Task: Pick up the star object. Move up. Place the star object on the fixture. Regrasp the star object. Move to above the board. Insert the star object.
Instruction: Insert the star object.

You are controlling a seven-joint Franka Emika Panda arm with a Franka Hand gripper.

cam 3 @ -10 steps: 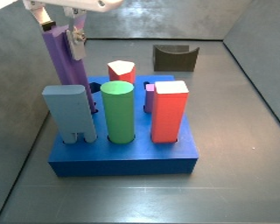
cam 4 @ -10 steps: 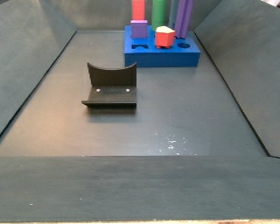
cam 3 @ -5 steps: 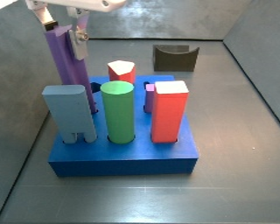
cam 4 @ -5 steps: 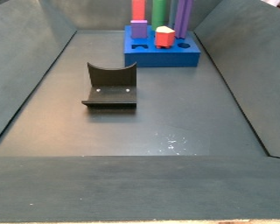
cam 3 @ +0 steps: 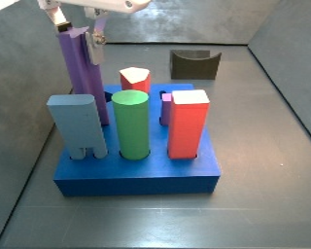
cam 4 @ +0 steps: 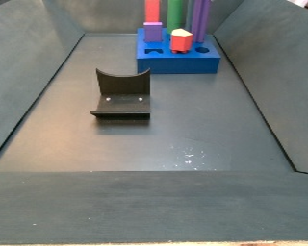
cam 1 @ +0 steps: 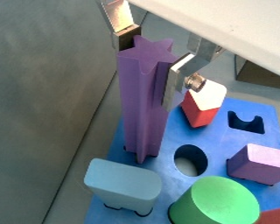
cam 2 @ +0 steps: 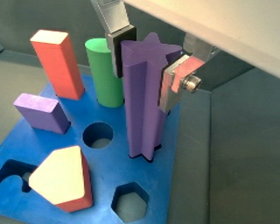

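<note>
The purple star object (cam 3: 78, 63) stands upright at the middle of the board's left edge, its lower end in the blue board (cam 3: 139, 180). In both wrist views my gripper (cam 1: 150, 58) (cam 2: 150, 63) is shut on the top of the star object (cam 1: 143, 105) (cam 2: 143, 96), a dark pad (cam 2: 122, 48) on one side and a silver finger plate (cam 1: 178, 74) on the other. In a side view the gripper (cam 3: 78, 31) sits at the upper left. The dark fixture (cam 3: 193, 64) (cam 4: 120, 94) stands apart on the floor, with nothing on it.
On the board stand a green cylinder (cam 3: 132, 124), a red square block (cam 3: 187, 122), a grey-blue block (cam 3: 73, 124), a white-topped red peg (cam 3: 135, 78) and a short purple block (cam 2: 38, 112). A round hole (cam 1: 192, 159) lies open beside the star object. Dark walls ring the floor.
The gripper and the star object have shifted slightly to the right over the middle of the board's left edge, and the peg now stands more upright. Nothing else has moved.
</note>
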